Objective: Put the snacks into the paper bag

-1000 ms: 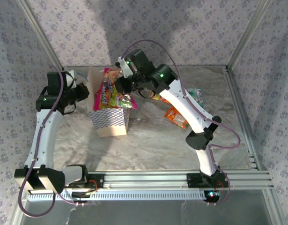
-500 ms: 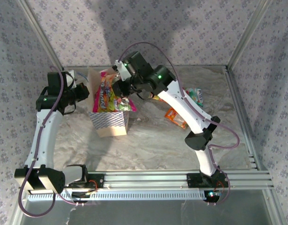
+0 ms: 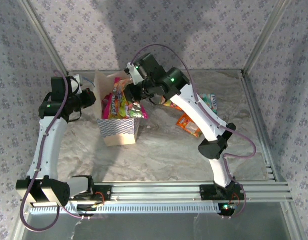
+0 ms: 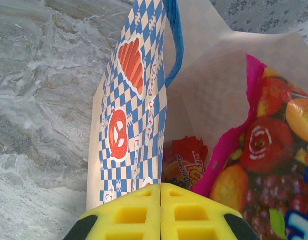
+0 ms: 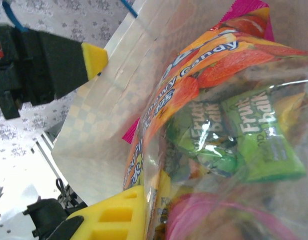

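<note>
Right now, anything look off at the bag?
The multicoloured packet juts slanted from the mouth of the paper bag, only partly in, with the right gripper shut on it. The left gripper pinches the bag's wall. Nothing torn or spilled.

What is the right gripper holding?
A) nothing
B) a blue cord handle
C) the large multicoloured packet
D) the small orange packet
C: the right gripper pinches the large multicoloured packet, which stands in the mouth of the paper bag.
</note>
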